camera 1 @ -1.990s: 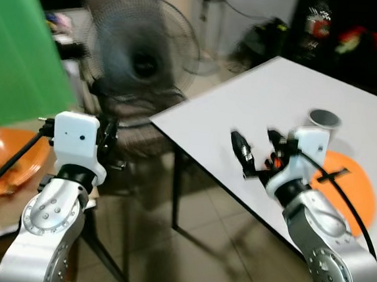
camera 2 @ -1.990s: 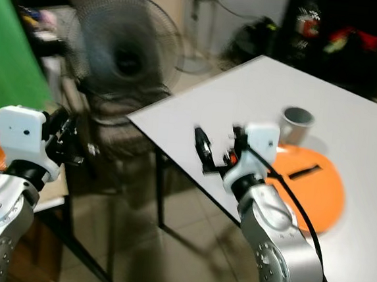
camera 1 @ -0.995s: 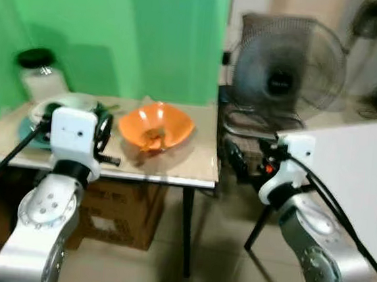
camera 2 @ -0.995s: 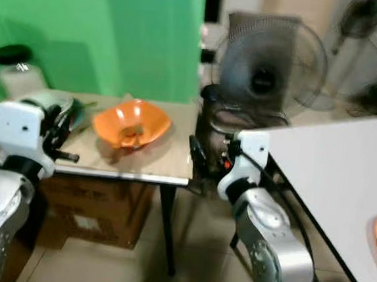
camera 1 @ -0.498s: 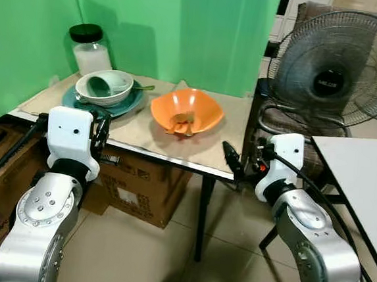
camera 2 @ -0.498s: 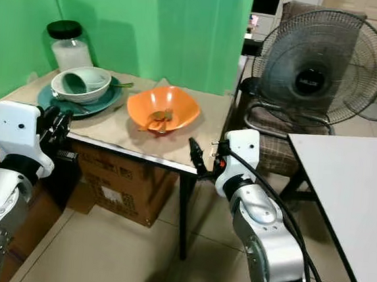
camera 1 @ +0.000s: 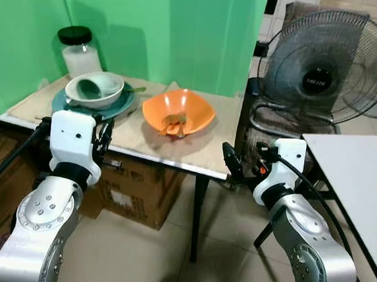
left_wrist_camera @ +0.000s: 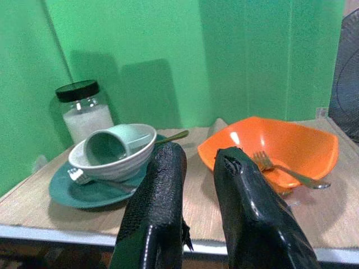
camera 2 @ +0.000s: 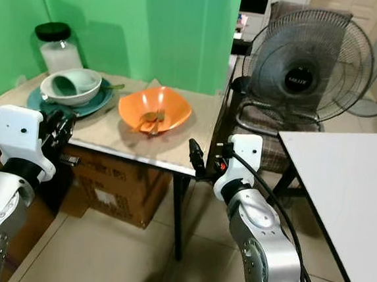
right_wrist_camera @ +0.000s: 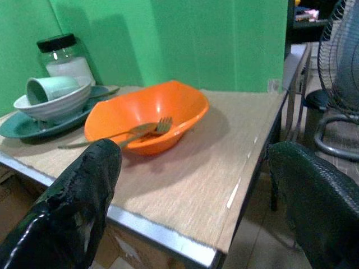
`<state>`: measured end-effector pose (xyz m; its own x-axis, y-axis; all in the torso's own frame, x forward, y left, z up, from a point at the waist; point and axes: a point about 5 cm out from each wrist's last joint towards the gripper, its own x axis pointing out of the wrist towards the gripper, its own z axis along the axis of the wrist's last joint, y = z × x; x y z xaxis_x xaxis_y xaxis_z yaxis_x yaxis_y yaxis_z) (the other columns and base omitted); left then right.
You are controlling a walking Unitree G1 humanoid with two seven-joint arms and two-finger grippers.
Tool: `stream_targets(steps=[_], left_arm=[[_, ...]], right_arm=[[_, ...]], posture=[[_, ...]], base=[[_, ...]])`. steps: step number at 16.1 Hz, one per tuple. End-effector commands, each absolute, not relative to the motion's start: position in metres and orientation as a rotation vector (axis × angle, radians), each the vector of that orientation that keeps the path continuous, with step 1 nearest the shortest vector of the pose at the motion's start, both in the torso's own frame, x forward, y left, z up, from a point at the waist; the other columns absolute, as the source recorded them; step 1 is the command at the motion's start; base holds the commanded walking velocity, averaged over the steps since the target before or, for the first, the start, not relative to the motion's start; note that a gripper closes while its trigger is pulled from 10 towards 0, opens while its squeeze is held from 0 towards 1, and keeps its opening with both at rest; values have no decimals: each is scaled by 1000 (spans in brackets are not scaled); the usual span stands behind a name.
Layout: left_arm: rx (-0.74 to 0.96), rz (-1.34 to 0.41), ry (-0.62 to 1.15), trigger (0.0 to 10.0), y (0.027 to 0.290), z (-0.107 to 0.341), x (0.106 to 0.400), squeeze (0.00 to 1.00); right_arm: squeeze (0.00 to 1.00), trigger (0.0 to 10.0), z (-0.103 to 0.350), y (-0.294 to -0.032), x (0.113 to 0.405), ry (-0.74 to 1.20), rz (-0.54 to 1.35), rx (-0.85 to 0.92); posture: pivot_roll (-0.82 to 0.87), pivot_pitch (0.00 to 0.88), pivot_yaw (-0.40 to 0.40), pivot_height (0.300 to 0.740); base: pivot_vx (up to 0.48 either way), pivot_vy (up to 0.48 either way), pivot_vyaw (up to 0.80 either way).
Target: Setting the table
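An orange bowl (camera 1: 178, 112) holding a fork (right_wrist_camera: 147, 128) stands in the middle of a low wooden side table (camera 1: 194, 155). To its left a teal plate (camera 1: 115, 110) carries a pale bowl (camera 1: 103, 94) with a cup (left_wrist_camera: 115, 147) lying on its side in it. My left gripper (camera 1: 103, 137) hovers at the table's front left edge, fingers (left_wrist_camera: 160, 196) a little apart and holding nothing. My right gripper (right_wrist_camera: 196, 151) is held wide open just off the table's front right corner, also holding nothing.
A glass jar with a black lid (camera 1: 79, 51) stands at the table's back left, before a green backdrop. A large floor fan (camera 1: 327, 67) sits on a chair to the right. A white table's corner (camera 1: 364, 176) lies at the far right. Cardboard boxes (camera 1: 131, 192) sit under the side table.
The camera has swung left, from the white table with its orange plate to the side table, then settled with a small shift. Both arms keep the same raised pose.
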<state>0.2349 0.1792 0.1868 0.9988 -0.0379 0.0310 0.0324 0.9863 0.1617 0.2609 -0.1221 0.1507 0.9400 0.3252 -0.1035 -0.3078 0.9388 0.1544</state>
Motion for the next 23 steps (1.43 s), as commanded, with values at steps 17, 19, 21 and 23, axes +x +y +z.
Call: stream_targets(steps=[17, 19, 21, 23], left_arm=[[174, -79, -26, 10000, 178, 184, 229, 0], [181, -82, -23, 10000, 180, 184, 228, 0], [208, -126, 4, 10000, 186, 179, 226, 0], [249, -214, 40, 10000, 189, 173, 222, 0]], right_arm=[[0, 10000, 160, -104, 272, 151, 466, 119], [0, 10000, 159, -99, 275, 240, 490, 90], [0, 10000, 160, -87, 281, 330, 569, 92], [898, 10000, 161, -81, 293, 384, 572, 45]], posture=[[-14, 0, 26, 740], [-18, 0, 25, 740], [-22, 0, 24, 740], [-28, 0, 25, 740]], base=[[346, 0, 141], [0, 0, 0], [0, 0, 0], [0, 0, 0]])
